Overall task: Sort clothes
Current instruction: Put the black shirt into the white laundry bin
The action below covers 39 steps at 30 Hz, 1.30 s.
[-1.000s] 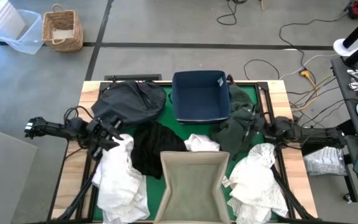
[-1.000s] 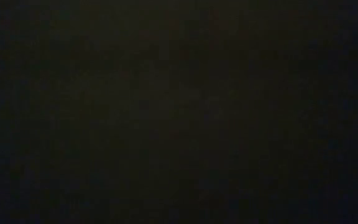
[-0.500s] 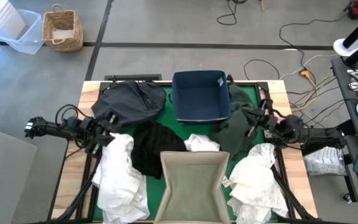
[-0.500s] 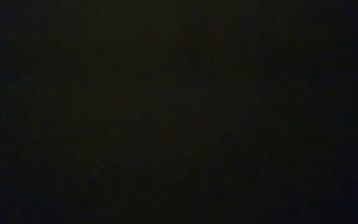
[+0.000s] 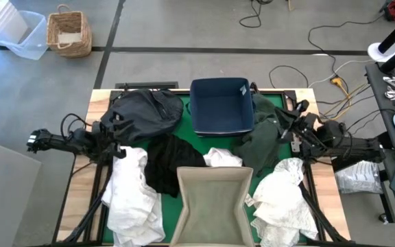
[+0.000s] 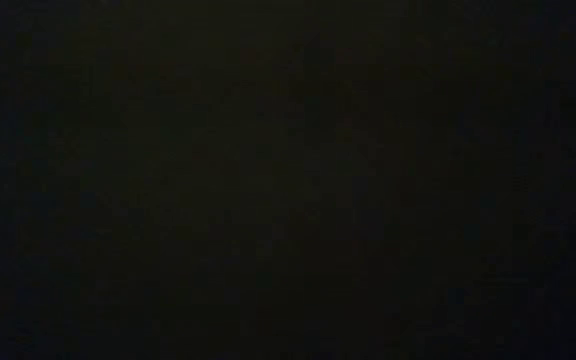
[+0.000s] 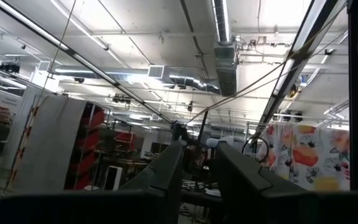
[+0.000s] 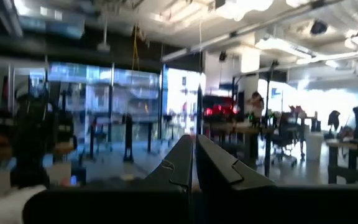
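Several garments lie on the green mat: a charcoal grey one at the far left, a black one in the middle, a dark green one on the right. White ones lie at near left, centre and near right. My left gripper hovers over the grey garment's near edge, open a little, holding nothing. My right gripper is shut and empty above the green garment's far right part. Both wrist views look out into the room.
A navy blue bin stands at the far middle of the table and a beige fabric bin at the near middle. A wicker basket and cables lie on the floor beyond. The low view is black.
My left gripper has moved from above the near-left white garment and drawn toward the far edge, over the grey garment. My right gripper has lifted off the green garment and moved toward the far right. Both have tipped upward. The garments lie as before.
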Motion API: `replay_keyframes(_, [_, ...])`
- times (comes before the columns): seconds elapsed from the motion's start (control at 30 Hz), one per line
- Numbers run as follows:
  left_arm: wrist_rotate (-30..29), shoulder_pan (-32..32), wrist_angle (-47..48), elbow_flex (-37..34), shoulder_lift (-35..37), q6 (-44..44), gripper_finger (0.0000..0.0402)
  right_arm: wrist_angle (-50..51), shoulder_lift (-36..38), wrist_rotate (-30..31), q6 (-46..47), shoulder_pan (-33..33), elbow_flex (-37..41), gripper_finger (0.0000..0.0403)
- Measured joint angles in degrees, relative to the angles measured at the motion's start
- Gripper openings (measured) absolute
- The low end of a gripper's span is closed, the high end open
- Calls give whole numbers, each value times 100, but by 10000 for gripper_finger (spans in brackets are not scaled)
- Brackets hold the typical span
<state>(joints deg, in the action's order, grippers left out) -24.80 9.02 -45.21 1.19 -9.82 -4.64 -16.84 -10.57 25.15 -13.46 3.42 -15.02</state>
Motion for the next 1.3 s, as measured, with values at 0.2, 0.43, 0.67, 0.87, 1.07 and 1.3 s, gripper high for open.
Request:
replay_keyframes(0.2, [-184, 0, 123, -4, 0, 202, 77, 1058, -699, -2, -4, 0, -732, 13])
replay_keyframes(0.43, [-479, 0, 258, -4, 0, 367, 77, 1208, -1463, -4, 894, 0, -1358, 13])
replay_keyframes(0.67, [-474, 0, 533, 112, -5, 383, 77, 1369, -2299, -374, 988, -4, -2173, 13])
replay_keyframes(0.87, [-579, 0, 1745, 626, -43, 375, 77, 2047, -3308, -613, 1318, -4, -3232, 13])
replay_keyframes(1.07, [-643, 0, 2460, 966, -196, 412, 77, 2914, -4274, -618, 1688, -6, -4305, 13])
replay_keyframes(1.3, [-1115, 0, 3921, 1563, -345, 507, 77, 4259, -5352, -614, 2124, -35, -5755, 13])
